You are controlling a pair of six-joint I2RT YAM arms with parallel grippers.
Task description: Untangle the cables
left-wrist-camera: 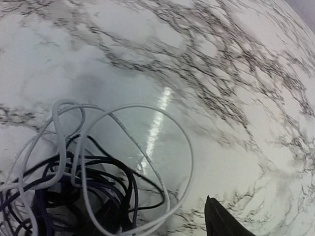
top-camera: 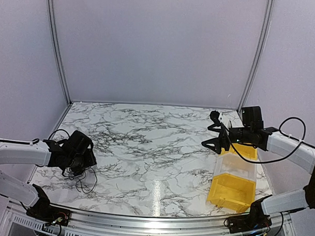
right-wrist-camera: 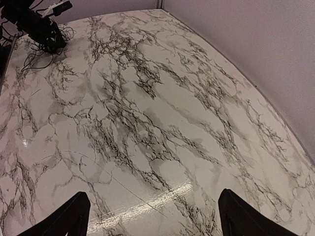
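Note:
The cables (top-camera: pixel 82 178) lie as a small dark tangle near the table's front left corner. In the left wrist view the cables (left-wrist-camera: pixel 83 187) fill the lower left: black wires bunched together, with thin white loops arching over them. My left gripper (top-camera: pixel 83 159) hangs right over the tangle. Only its right finger (left-wrist-camera: pixel 226 221) shows, apart from the outermost white loop; the other finger is hidden behind the wires. My left gripper (left-wrist-camera: pixel 142 209) is open around part of the bundle. My right gripper (top-camera: pixel 209 131) hovers open at the far right, and in its own view the right gripper (right-wrist-camera: pixel 152 204) holds nothing.
Yellow bins (top-camera: pixel 232 189) stand at the front right, under and in front of the right arm. White enclosure walls (top-camera: pixel 160 45) surround the marble table (top-camera: pixel 156 149). From the right wrist, the left arm (right-wrist-camera: pixel 34 22) and the cables (right-wrist-camera: pixel 42 54) appear far off at the top left.

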